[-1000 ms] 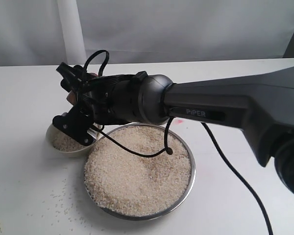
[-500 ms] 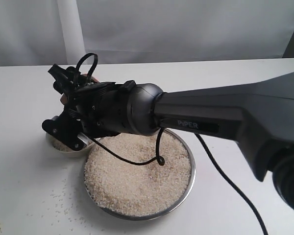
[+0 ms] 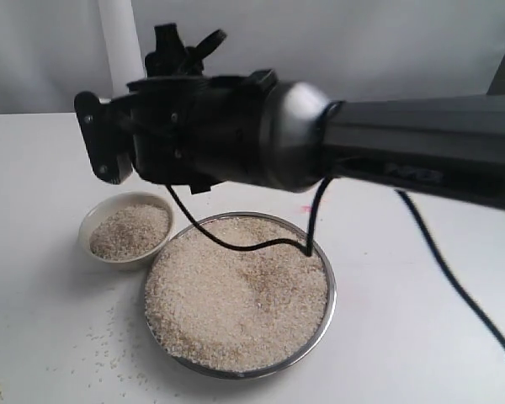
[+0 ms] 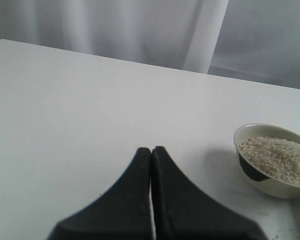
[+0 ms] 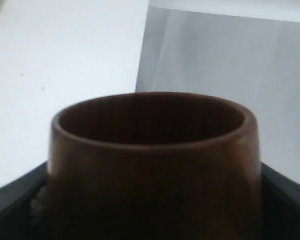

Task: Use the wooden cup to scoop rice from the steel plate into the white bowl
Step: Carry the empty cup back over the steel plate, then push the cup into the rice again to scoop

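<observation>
rice [image 3: 236, 295], small beige raw grains, heaps the wide shiny steel plate [image 3: 330, 296] near the front edge of the white table [image 3: 34, 337] and part-fills the small cream-white ceramic bowl [image 3: 95, 220] just beside it, toward the left edge. the right gripper [image 3: 109, 139] hangs well above both, jaws spread wide and clamped on the glossy reddish-brown wooden cup [image 5: 150, 165], whose dark inside looks empty, though its bottom is hidden. the left gripper [image 4: 151, 155] is closed on nothing, near the bowl. i judge a fresh scoop is due: lower the cup, tip its rim into the plate's heap, push through.
</observation>
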Motion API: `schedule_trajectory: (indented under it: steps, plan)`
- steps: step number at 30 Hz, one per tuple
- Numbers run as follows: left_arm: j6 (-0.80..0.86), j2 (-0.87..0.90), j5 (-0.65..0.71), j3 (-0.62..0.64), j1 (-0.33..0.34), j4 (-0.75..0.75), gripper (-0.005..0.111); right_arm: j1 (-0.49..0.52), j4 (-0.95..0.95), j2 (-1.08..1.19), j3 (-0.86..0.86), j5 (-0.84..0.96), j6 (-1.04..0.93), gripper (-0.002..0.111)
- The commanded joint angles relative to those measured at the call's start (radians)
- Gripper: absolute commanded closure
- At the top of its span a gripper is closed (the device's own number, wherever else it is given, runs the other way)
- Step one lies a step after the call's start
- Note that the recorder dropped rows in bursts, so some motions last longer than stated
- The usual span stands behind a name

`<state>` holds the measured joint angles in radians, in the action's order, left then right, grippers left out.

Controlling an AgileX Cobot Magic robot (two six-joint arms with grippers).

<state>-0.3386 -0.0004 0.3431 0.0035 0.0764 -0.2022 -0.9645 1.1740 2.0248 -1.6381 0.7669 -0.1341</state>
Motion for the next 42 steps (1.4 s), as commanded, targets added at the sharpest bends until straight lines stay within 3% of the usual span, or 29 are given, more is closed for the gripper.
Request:
schedule_trajectory:
  steps: [1,6,13,23,42]
  plan:
    - [-0.001,0.0,-0.006,-0.004,-0.006,0.006,0.107,0.002,-0.016,-0.14,0.13,0.024,0.008,0.108]
    - [-0.001,0.0,-0.006,-0.004,-0.006,0.006,0.107,0.04,-0.029,-0.227,0.317,0.025,0.003,0.108]
    - [-0.001,0.0,-0.006,-0.004,-0.006,0.006,0.107,0.084,-0.022,-0.19,0.447,0.027,0.003,0.108]
    - [-0.001,0.0,-0.006,-0.004,-0.006,0.006,0.107,0.084,0.1,-0.02,0.455,0.029,-0.004,0.108]
    - [-0.001,0.0,-0.006,-0.004,-0.006,0.006,0.107,0.076,0.098,0.097,0.403,0.002,-0.015,0.108]
